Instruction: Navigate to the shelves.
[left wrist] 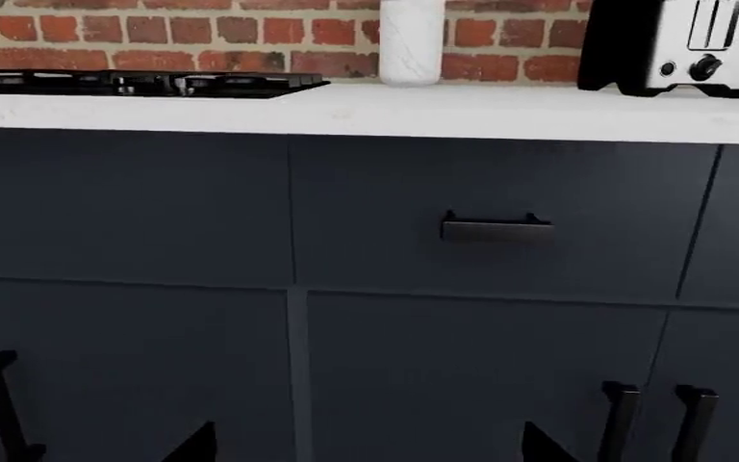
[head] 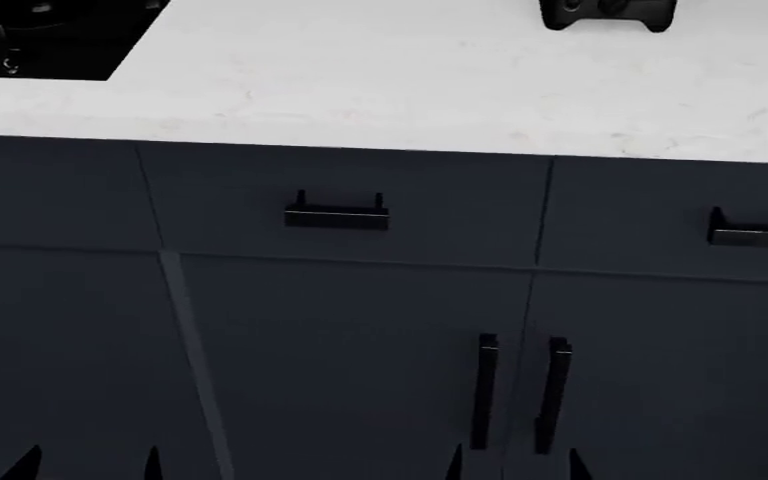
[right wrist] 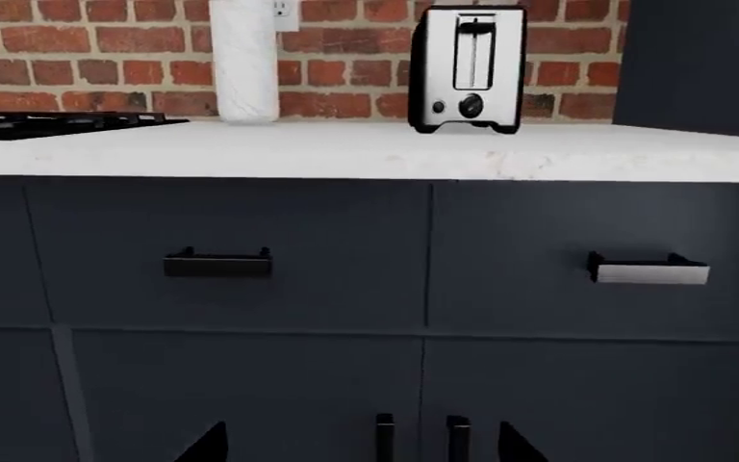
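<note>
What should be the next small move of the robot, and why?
Probably back the base away and turn to look for the shelves. Every view is filled by the dark cabinet front under the white countertop, with a toaster and cooktop against the brick wall; no shelves appear.

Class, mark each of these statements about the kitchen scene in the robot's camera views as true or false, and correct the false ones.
1. A toaster stands on the white countertop. True.
2. The wall behind the counter is covered in white tiles. False: it is a red brick wall.
3. A black cooktop is set into the countertop. True.
4. The shelves are in plain sight in the head view. False: that view shows only the countertop and dark cabinet fronts.
5. The left gripper holds the white cylinder. False: the white cylinder stands on the counter by the wall, and nothing sits between the fingertips.
</note>
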